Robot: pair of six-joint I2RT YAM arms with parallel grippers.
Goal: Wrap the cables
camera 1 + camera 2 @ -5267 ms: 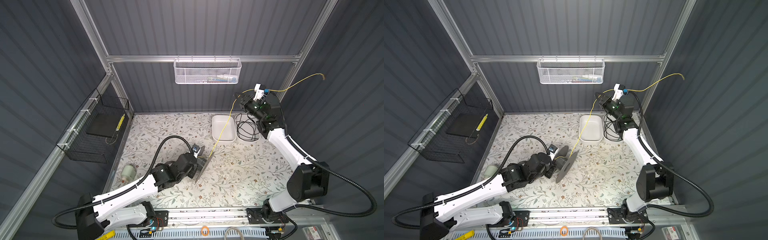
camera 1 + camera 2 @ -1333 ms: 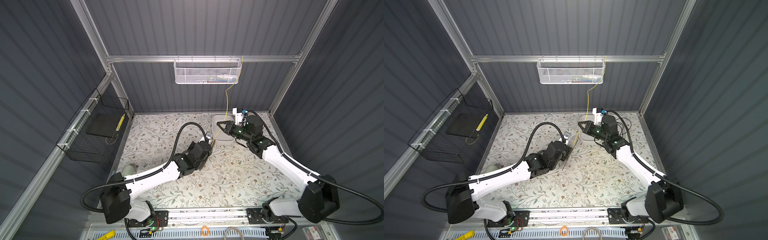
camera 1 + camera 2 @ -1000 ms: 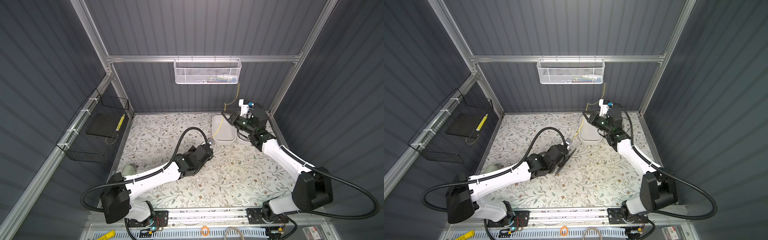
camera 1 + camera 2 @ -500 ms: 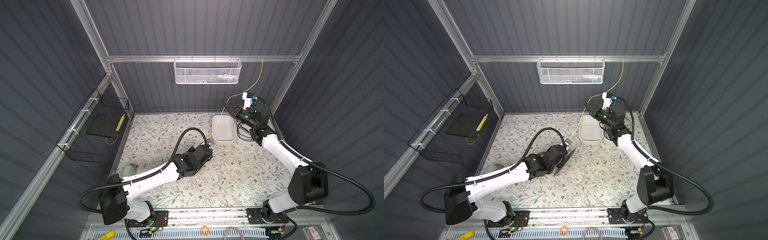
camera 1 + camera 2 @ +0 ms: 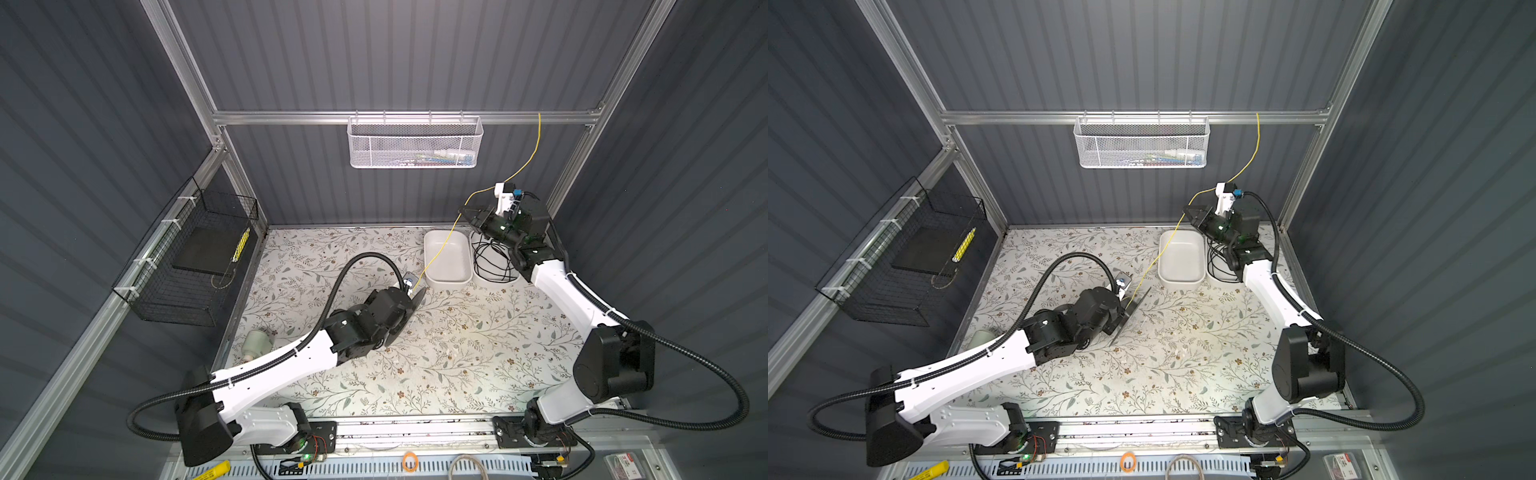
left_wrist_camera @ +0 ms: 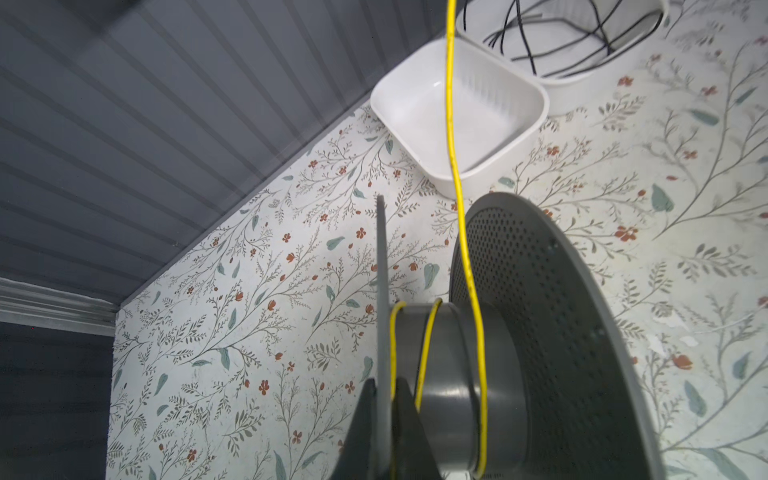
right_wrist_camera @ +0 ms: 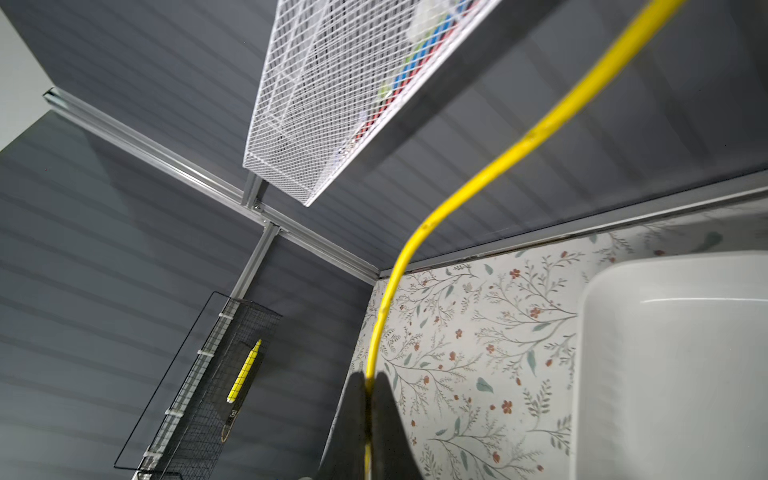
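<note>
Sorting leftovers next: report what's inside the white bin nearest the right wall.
A loose tangle of thin black cable lies inside the white bin. The right arm hangs over its back and right side, so whatever sits there is hidden.

Dark grey ribbed walls (image 5: 415,62), aluminium frame rails (image 5: 291,117), floral-patterned tabletop (image 5: 457,353), white mesh basket (image 5: 374,149) on the back wall.

no lettering can be read; the red-printed label (image 5: 622,459) at the front is too blurred.
</note>
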